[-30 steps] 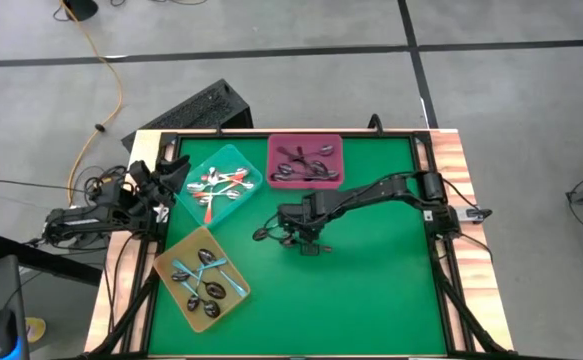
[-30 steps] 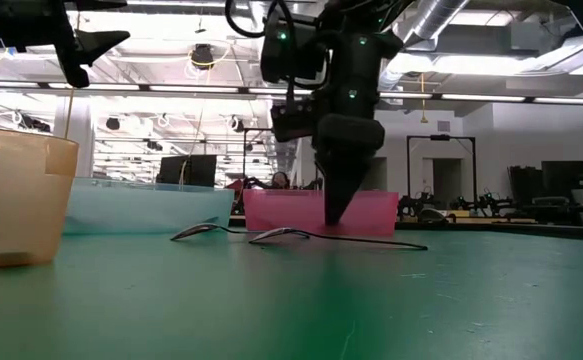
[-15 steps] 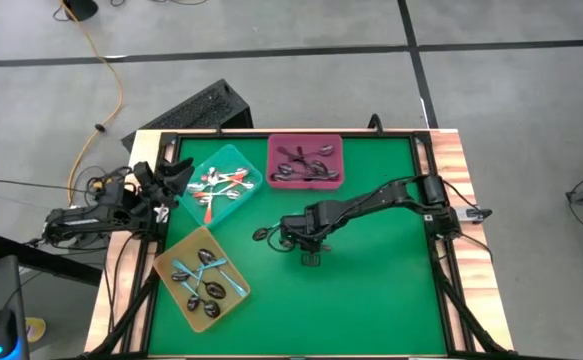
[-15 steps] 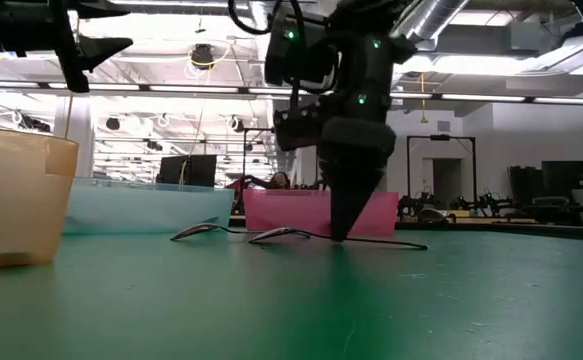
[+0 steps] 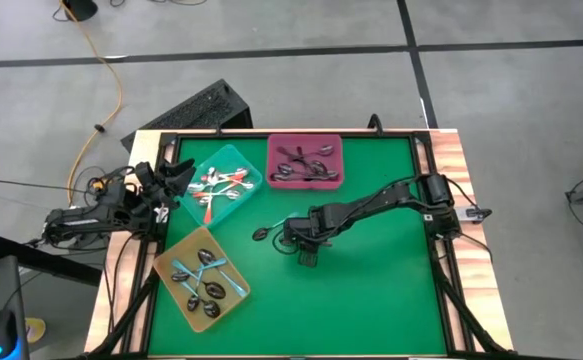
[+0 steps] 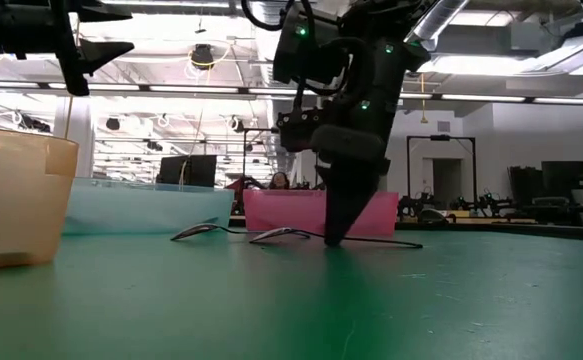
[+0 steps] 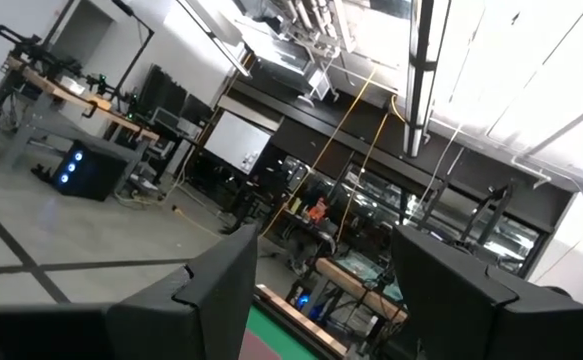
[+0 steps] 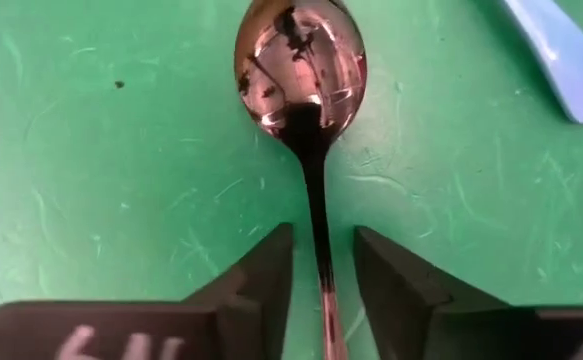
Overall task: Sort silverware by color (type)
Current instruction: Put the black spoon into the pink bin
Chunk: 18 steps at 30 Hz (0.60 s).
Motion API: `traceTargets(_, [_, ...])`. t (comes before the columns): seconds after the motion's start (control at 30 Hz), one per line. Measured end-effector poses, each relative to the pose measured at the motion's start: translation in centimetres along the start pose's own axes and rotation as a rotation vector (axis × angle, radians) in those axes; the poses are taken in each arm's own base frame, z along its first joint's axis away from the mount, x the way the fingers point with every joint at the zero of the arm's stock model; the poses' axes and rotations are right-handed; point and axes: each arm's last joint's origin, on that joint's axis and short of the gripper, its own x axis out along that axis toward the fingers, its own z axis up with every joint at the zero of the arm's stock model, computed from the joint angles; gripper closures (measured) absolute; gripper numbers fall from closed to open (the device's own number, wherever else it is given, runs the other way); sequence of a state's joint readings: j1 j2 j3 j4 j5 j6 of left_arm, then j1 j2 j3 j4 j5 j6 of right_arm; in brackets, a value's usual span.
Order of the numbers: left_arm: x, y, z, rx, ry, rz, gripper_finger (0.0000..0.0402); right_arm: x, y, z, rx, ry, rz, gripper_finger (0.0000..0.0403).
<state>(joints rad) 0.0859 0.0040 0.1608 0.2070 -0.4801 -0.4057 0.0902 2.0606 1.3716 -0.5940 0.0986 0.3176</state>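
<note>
Near the middle of the green bench (image 5: 371,290), the right gripper (image 8: 321,275) points down over a dark metal spoon (image 8: 304,90) lying flat, its jaws straddling the handle with a gap on each side, not yet clamped. A light blue handle (image 8: 556,60) lies just beside. The left gripper (image 5: 176,178) waits with jaws released by the teal tray (image 5: 253,170).
</note>
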Motion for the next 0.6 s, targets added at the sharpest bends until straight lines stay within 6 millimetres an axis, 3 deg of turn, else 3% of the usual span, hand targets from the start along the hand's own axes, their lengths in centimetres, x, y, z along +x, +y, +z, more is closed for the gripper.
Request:
traceTargets(0.27, [0.0, 0.0, 0.0, 0.0, 0.0, 0.003, 0.0183, 0.1, 0.0, 0.0, 0.017, -0.01, -0.013, 0.0385])
traceTargets(0.6, [0.0, 0.0, -0.1, 0.001, 0.006, 0.005, 0.0183, 0.0, 1.0, -0.3, 0.055, -0.023, -0.037, 0.0396])
